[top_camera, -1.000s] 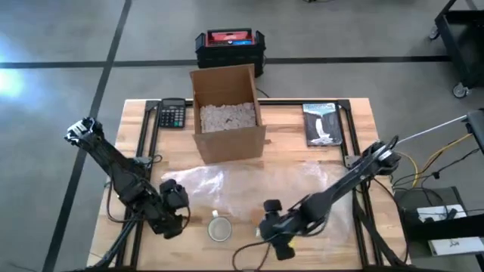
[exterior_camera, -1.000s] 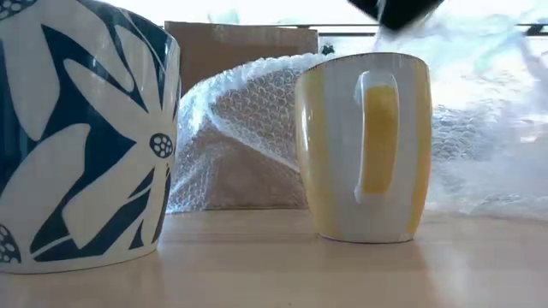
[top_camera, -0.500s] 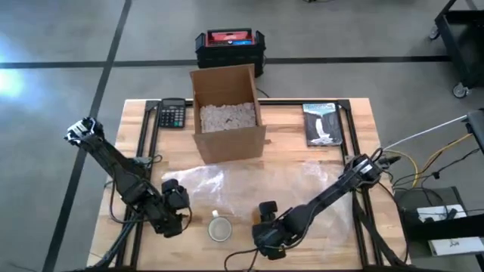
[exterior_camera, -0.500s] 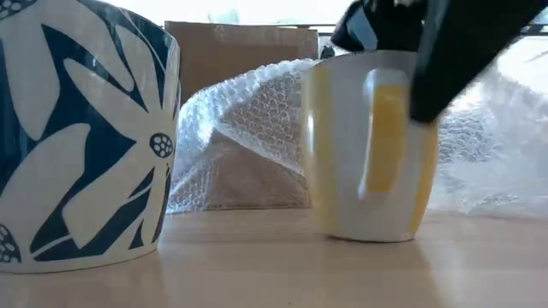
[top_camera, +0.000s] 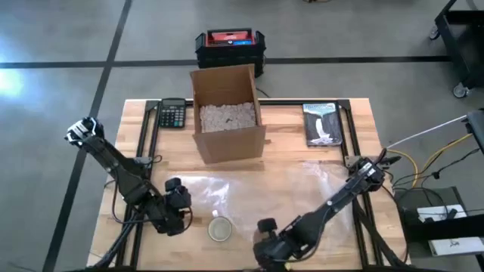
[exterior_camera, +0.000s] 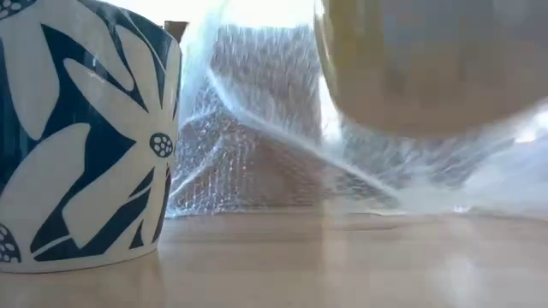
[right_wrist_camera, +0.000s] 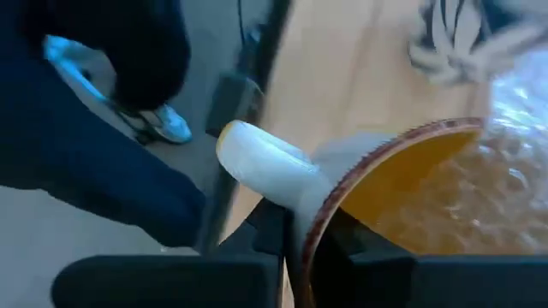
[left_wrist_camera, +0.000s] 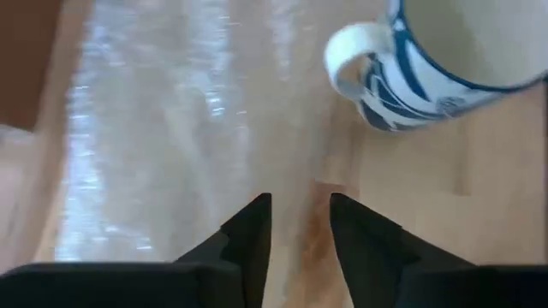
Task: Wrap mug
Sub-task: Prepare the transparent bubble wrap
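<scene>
A white-and-yellow mug (exterior_camera: 428,60) hangs tilted above the table near its front edge, with my right gripper (top_camera: 266,240) shut on it. In the high view the gripper hides it. A blue-and-white flowered mug (top_camera: 219,228) stands on its base on the wood. A clear sheet of bubble wrap (top_camera: 249,185) lies spread behind both mugs. My left gripper (top_camera: 175,200) is open just above the table at the wrap's left end, its fingers pointing toward the blue mug (left_wrist_camera: 428,60) and holding nothing. My right gripper holds the yellow mug by its rim (right_wrist_camera: 321,218), right beside the white handle (right_wrist_camera: 265,167). One finger is inside the mug and one outside. The mug is lifted clear of the table (exterior_camera: 257,257) and tipped, its yellow inside turned toward the wrist camera.
A cardboard box (top_camera: 227,113) of packing fill stands behind the wrap, with a calculator (top_camera: 172,115) to its left and a book (top_camera: 323,123) at the far right. A person in dark clothes (right_wrist_camera: 86,154) stands just beyond the table's near edge.
My right gripper has come down toward the near edge onto the yellow mug, taken hold of its rim and lifted it. The mug stood upright on the table a second ago; now it is clear of the wood, tipped, and closer to the near edge.
</scene>
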You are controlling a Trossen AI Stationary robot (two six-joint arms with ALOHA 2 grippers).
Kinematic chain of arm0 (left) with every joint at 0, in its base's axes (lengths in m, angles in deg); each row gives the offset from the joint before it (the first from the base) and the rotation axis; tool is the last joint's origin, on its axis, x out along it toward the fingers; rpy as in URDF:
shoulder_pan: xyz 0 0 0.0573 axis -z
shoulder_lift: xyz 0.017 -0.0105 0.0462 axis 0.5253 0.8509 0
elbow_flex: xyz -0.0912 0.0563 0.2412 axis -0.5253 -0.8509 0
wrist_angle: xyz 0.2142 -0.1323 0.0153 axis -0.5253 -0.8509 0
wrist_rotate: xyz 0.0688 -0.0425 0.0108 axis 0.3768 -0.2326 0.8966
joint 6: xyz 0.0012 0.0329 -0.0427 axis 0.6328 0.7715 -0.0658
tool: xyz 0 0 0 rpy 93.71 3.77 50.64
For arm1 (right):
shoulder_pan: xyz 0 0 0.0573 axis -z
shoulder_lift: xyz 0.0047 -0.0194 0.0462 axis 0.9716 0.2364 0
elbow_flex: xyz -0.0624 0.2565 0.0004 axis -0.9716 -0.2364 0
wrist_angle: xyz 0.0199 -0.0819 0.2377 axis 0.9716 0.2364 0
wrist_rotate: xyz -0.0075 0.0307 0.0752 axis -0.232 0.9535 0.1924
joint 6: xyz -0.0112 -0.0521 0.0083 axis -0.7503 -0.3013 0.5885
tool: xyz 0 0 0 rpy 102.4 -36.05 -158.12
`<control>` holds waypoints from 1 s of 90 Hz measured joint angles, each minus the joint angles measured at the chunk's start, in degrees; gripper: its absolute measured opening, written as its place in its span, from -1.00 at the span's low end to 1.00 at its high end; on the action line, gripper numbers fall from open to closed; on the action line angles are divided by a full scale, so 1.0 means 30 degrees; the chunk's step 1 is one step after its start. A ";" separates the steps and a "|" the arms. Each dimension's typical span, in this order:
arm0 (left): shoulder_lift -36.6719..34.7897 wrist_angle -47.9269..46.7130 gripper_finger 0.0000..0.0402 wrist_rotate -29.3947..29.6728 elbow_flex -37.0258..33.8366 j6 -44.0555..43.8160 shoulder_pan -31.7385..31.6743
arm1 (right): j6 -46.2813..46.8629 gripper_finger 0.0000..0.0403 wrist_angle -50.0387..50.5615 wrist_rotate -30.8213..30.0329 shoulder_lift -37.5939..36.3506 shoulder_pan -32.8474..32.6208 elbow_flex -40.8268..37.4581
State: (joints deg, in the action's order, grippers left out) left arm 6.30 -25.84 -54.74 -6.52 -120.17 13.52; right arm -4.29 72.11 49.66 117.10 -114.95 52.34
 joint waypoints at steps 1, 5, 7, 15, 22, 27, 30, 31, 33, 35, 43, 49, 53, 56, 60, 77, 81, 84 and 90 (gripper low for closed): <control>0.0000 0.0225 -0.53 0.0141 -0.0107 0.0001 0.0000 | -0.0005 -0.96 0.0089 -0.0133 -0.0013 -0.0020 0.0104; 0.0000 0.1029 -0.56 0.0661 -0.0601 0.0114 0.0000 | -0.0008 -0.96 0.0486 -0.0765 -0.0031 -0.0087 0.0358; 0.0000 0.1434 -0.58 0.0888 -0.0893 0.0241 0.0000 | -0.0001 -0.96 0.0714 -0.1052 -0.0034 -0.0107 0.0396; 0.0000 0.3719 -0.63 0.1290 -0.2306 0.0773 -0.0110 | 0.0016 -0.96 0.1384 -0.1360 0.0158 -0.0044 0.0002; 0.0000 0.5648 -0.68 0.1421 -0.3848 0.0666 -0.0298 | 0.0229 -0.96 0.1328 -0.1278 0.0501 -0.0002 -0.0501; 0.0000 0.7079 -0.70 0.1418 -0.4991 0.0186 -0.0407 | 0.0229 -0.96 0.1176 -0.1179 0.0683 -0.0005 -0.0600; 0.0000 0.7822 -0.72 0.1414 -0.5644 -0.0171 -0.0419 | 0.0235 -0.96 0.0968 -0.1064 0.0715 -0.0061 -0.0605; 0.0000 0.8045 -0.72 0.1404 -0.5861 -0.0307 -0.0422 | 0.0250 -0.96 0.0874 -0.0999 0.0727 -0.0090 -0.0600; 0.0000 0.8391 -0.73 0.1307 -0.6251 -0.0585 -0.0412 | 0.0330 -0.96 0.0688 -0.0909 0.0731 -0.0124 -0.0594; 0.0000 0.8611 -0.74 0.1198 -0.6609 -0.0881 -0.0408 | 0.0404 -0.96 0.0483 -0.0755 0.0731 -0.0167 -0.0562; 0.0000 0.9183 -0.79 -0.0054 -0.7907 -0.2500 -0.0386 | 0.1073 -0.96 -0.0376 -0.0275 0.0731 -0.0402 -0.0526; 0.0000 0.9613 -0.83 -0.1840 -0.8663 -0.3536 -0.0393 | 0.1589 -0.96 -0.1184 0.0026 0.0725 -0.0619 -0.0526; -0.0036 1.0071 -0.85 -0.2717 -0.9014 -0.4117 -0.0372 | 0.1895 -0.96 -0.1658 0.0141 0.0636 -0.0771 -0.0526; -0.0072 1.0384 -0.87 -0.3501 -0.9202 -0.4563 -0.0351 | 0.2203 -0.96 -0.1864 0.0169 0.0516 -0.0876 -0.0526; -0.0073 1.0520 -0.89 -0.4415 -0.9371 -0.5074 -0.0199 | 0.2584 -0.96 -0.2007 0.0178 0.0271 -0.1007 -0.0526; -0.0066 1.0589 -0.90 -0.7163 -0.9427 -0.5858 0.0324 | 0.4913 -0.96 -0.2576 0.0387 -0.1274 -0.1316 -0.0533; -0.0066 1.0576 -0.90 -0.7126 -0.9458 -0.5886 0.0356 | 0.5569 -0.96 -0.3112 0.0561 -0.1667 -0.1364 -0.0533; -0.0058 1.0590 -0.90 -0.6942 -0.9489 -0.6018 0.0372 | 0.6004 -0.96 -0.3510 0.0691 -0.1925 -0.1371 -0.0533; -0.0058 1.0573 -0.90 -0.6633 -0.9536 -0.6285 0.0366 | 0.6405 -0.96 -0.4055 0.1005 -0.2243 -0.1443 -0.0533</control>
State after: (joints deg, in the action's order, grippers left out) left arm 6.12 5.88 -74.64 -35.13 -139.03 14.62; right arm 14.93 59.95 52.68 110.38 -119.28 50.74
